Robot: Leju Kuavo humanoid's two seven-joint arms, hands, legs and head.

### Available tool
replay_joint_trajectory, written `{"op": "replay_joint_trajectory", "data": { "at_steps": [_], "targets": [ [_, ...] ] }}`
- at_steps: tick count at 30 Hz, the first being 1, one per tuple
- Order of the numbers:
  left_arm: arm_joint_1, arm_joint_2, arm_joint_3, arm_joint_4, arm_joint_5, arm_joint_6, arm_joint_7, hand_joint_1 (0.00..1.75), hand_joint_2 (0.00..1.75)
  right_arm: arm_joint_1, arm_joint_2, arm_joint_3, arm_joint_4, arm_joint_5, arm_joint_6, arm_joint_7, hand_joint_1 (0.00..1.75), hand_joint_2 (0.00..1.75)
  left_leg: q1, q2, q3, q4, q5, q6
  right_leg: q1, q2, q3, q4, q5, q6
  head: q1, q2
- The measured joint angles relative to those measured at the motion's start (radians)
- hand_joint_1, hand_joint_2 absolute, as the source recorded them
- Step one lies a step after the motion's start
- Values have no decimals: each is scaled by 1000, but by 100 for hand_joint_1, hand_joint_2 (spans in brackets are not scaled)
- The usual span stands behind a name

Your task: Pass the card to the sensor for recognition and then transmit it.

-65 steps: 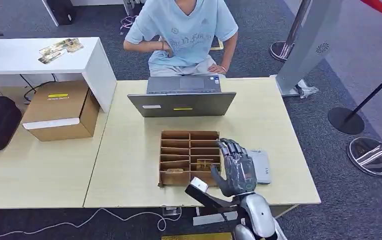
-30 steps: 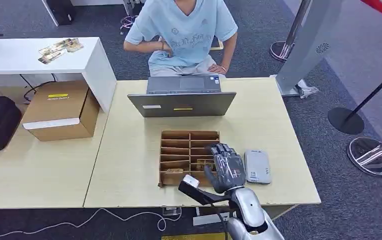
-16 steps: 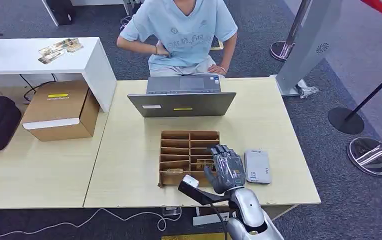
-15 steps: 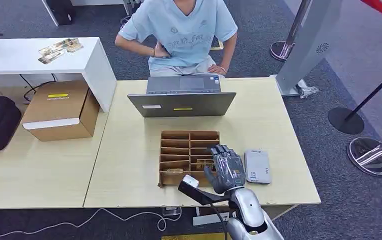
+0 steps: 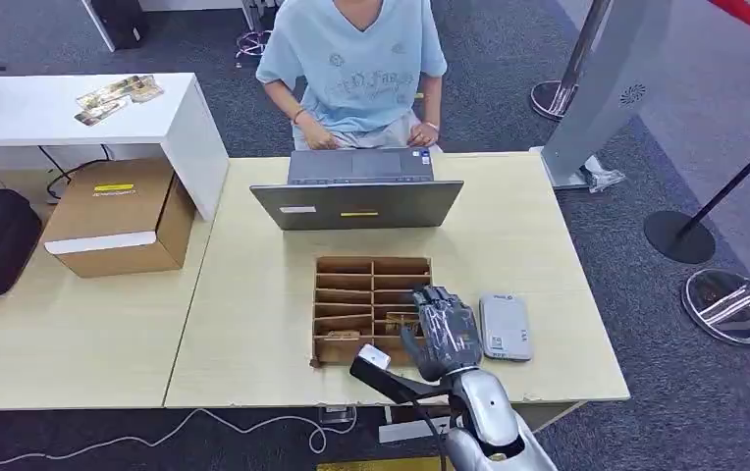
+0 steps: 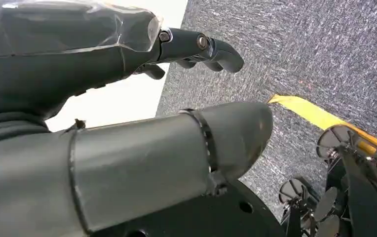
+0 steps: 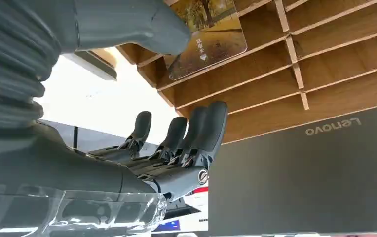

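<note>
From my head view the scene is evenly and brightly lit from overhead, with soft, short shadows under the laptop (image 5: 356,204) and the cardboard box (image 5: 119,217). The pale table (image 5: 253,294) reflects light without harsh glare, and focus holds sharp across the frame. On my left wrist view the left hand (image 6: 102,123) sits close and soft-edged, its clear cover catching white highlights. My right wrist view blows out to white behind the right hand (image 7: 127,148), while the wooden organizer (image 7: 300,64) stays crisp.
</note>
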Motion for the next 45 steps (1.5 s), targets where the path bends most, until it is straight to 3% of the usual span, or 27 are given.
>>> {"op": "replay_joint_trajectory", "data": {
  "at_steps": [13,16,45],
  "targets": [
    [0,-2,17,0,20,7,0,0,0,0,0,0,5,14,0,6,77,175,0,0,0,0,0,0,0,0,0,0,0,0,0,0],
    [-1,-2,23,0,29,12,-3,0,0,0,1,0,8,15,1,8,86,175,0,0,0,0,0,0,0,0,0,0,0,0,0,0],
    [-3,-10,42,0,54,24,-18,0,0,2,8,-2,14,34,17,21,96,175,0,0,0,0,0,0,0,0,0,0,0,0,0,0]
  ]
}}
